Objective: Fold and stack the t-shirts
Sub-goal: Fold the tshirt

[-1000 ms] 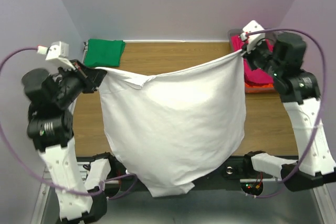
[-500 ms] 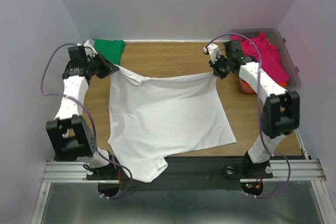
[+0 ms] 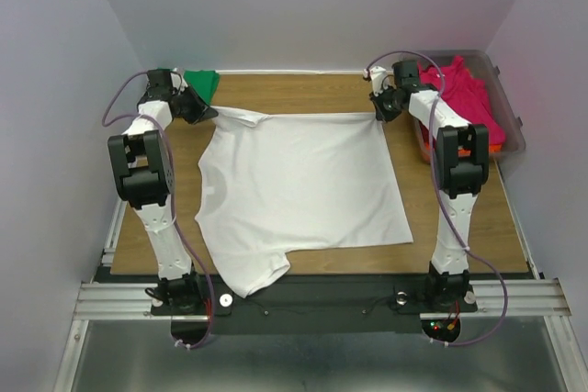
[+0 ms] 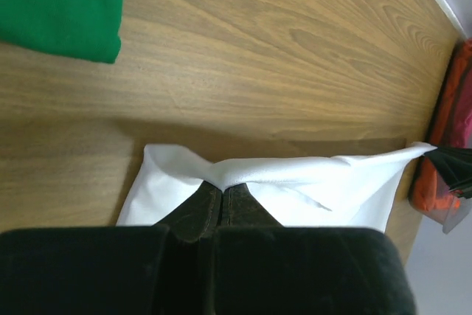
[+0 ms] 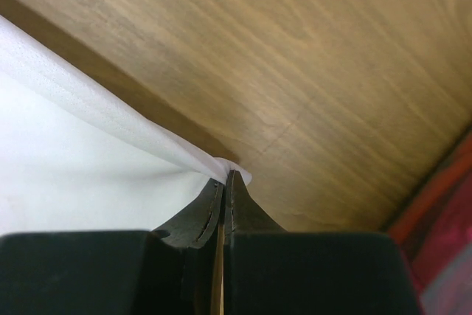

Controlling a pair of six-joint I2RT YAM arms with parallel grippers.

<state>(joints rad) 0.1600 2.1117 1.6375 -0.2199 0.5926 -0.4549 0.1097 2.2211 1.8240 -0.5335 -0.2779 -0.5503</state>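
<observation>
Now lying flatter on wooden worktop: plain white cloth t-shirt, left gripper and right gripper clamping its far corners; green cloth t-shirt half-hiding behind left arm.

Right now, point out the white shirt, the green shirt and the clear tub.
white shirt (image 3: 303, 181), top view, middle of the spread cloth.
green shirt (image 3: 204, 83), top view, its visible folded part.
clear tub (image 3: 513, 121), top view, its right rim.

Top view high, down over whole table; wrist views close; all share white t-shirt.
</observation>
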